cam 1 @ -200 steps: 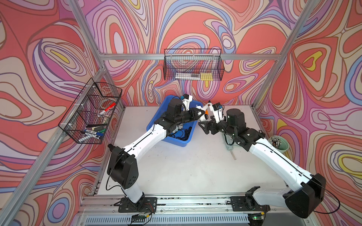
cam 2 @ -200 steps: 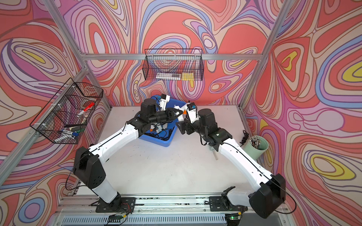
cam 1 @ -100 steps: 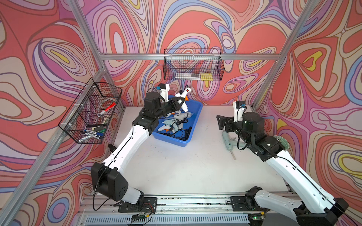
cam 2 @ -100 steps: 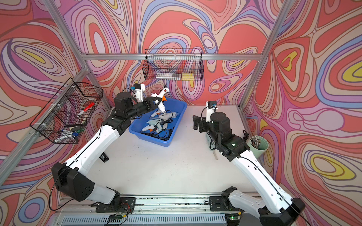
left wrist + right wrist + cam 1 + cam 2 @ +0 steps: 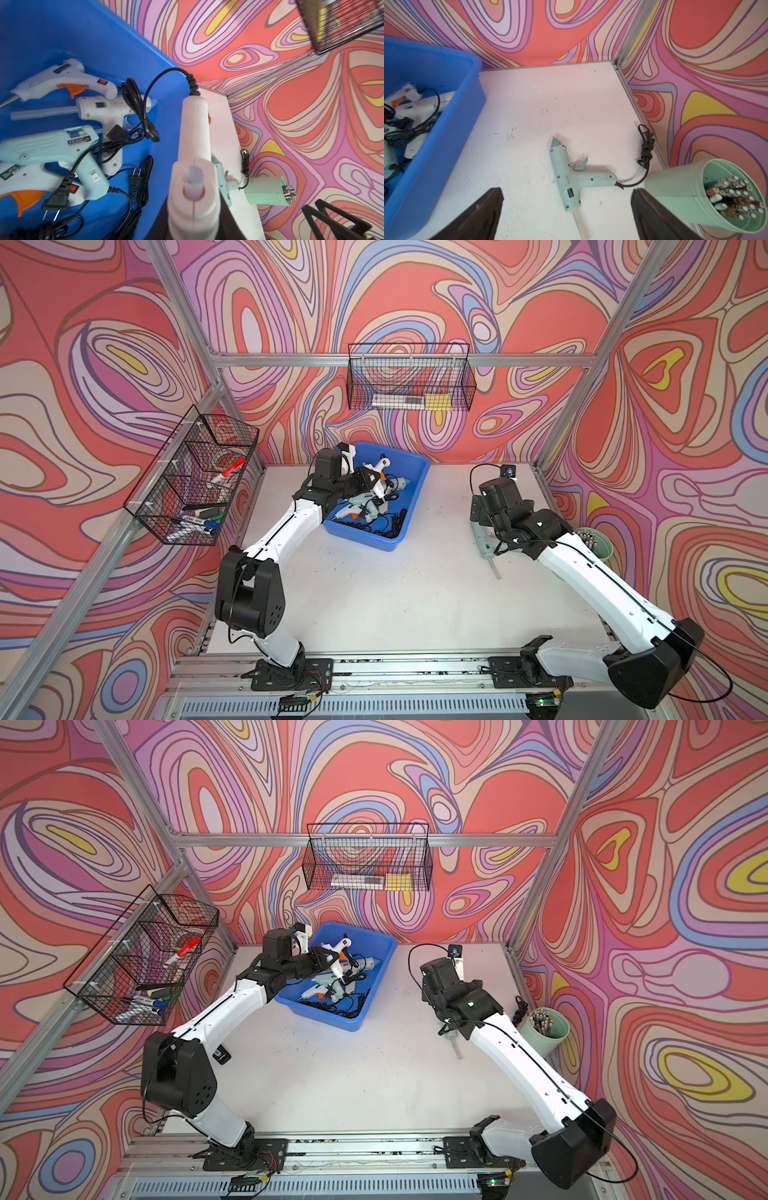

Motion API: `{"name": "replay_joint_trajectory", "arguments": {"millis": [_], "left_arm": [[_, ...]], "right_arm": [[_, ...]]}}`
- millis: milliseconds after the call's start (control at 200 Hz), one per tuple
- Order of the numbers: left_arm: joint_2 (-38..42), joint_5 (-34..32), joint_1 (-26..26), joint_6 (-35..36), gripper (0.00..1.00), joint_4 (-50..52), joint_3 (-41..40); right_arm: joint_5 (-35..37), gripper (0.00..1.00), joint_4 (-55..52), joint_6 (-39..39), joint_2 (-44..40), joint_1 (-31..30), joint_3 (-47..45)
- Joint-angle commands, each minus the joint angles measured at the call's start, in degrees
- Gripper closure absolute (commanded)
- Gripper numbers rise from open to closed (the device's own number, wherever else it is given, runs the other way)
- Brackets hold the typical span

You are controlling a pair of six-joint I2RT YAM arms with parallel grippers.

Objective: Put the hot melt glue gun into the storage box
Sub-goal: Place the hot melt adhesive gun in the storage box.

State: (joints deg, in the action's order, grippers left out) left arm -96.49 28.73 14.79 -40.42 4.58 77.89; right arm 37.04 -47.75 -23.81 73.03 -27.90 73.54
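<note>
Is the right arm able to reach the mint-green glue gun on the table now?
Likely yes: its open fingers hang above the glue gun, nothing between; the cup stands aside.

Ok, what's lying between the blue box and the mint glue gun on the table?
Nothing: only bare white table separates the blue box from the mint glue gun, plainly in the right wrist view.

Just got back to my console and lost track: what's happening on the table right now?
The left gripper is shut on a white glue gun, holding it above the blue storage box, not yet released. Several other glue guns and their cords already lie in the box. The right gripper is open and hovers over a mint-green glue gun lying on the table beside the mint-green cup, touching nothing.
</note>
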Motion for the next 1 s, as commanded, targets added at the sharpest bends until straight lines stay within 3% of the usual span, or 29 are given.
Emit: {"name": "replay_joint_trajectory", "arguments": {"millis": [0,130,396,591,721,841,991], "left_arm": [[-2.5,2.6,-1.6,1.9,1.0,0.2,-0.7],[-5.8,3.0,-2.4,3.3,1.0,1.3,0.1],[-13.4,-6.9,-2.4,11.0,1.0,15.1,8.2],[-17.2,-9.2,-2.4,12.3,1.0,17.9,12.1],[-17.9,-13.7,-2.3,13.4,0.86,20.8,13.3],[-17.6,-15.9,-2.2,13.7,0.63,22.2,13.5],[-16.8,-18.8,-1.5,14.1,0.47,23.0,13.8]], "right_arm": [[0.0,0.02,-4.5,-4.5,0.9,2.2,-0.8],[-4.0,0.02,-4.3,-5.3,0.5,5.3,-3.1],[-5.9,0.02,-5.2,-6.3,-0.2,7.5,-4.8],[-7.7,0.02,-4.4,-6.2,1.0,9.2,-6.9],[-11.4,0.02,-2.8,-6.1,1.9,11.6,-9.4],[-14.6,0.02,-1.2,-5.8,2.3,13.3,-11.3],[-16.5,0.02,-0.3,-5.5,3.2,14.4,-13.1]]}}
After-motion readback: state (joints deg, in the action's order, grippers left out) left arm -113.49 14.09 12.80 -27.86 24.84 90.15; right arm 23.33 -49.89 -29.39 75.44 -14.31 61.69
